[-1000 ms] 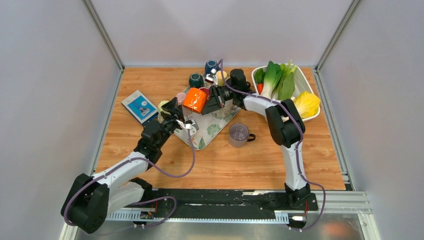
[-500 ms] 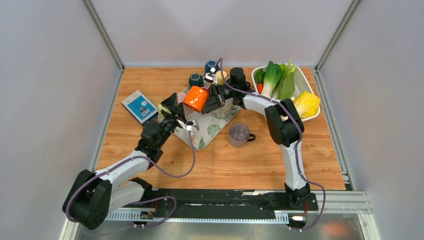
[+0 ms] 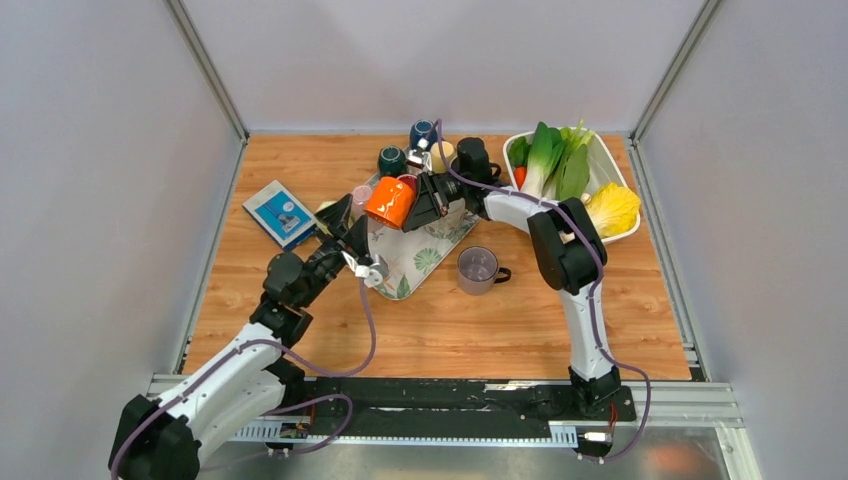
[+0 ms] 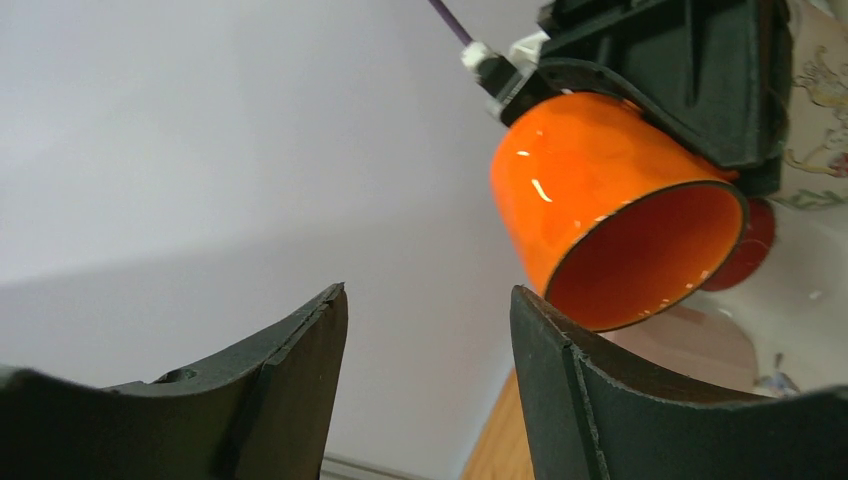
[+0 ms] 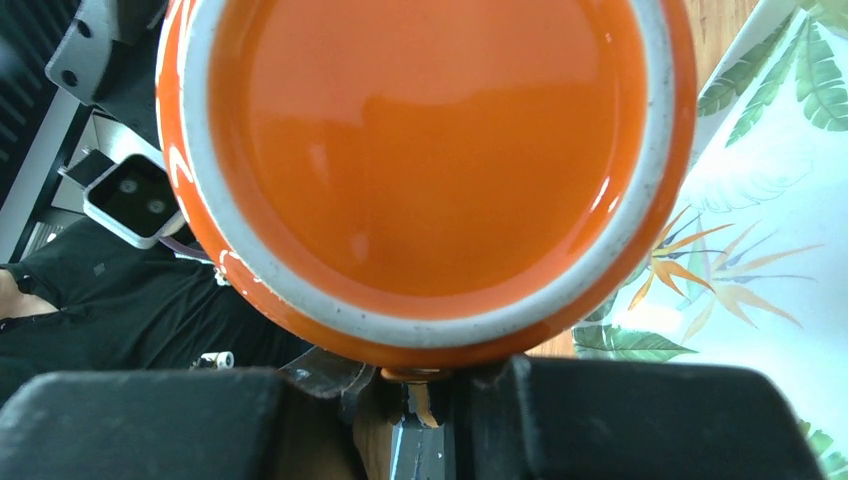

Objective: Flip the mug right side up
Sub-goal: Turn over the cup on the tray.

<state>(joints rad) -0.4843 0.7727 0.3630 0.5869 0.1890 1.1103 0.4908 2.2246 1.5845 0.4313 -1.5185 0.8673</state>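
The orange mug (image 3: 390,200) hangs tilted on its side above the leaf-patterned tray (image 3: 425,258). My right gripper (image 3: 420,198) is shut on its handle. In the right wrist view the mug's glazed base (image 5: 430,150) fills the picture, with the right gripper (image 5: 432,388) clamped just under it. In the left wrist view the mug's open mouth (image 4: 640,255) faces down and toward me. My left gripper (image 3: 338,218) is open and empty, a short way to the near left of the mug. Between the left gripper's (image 4: 430,300) fingers mostly the grey wall shows.
Beside the tray stands an upright purple glass mug (image 3: 478,268). Dark teal mugs (image 3: 392,160) and a pale yellow mug (image 3: 474,155) crowd the back, behind the held mug. A white basin (image 3: 604,142) of vegetables sits at the back right, a blue booklet (image 3: 282,212) at the left.
My left arm has drawn back toward the near left, away from the mug, and its jaws have opened a little wider. The right gripper keeps the mug, hardly moved.
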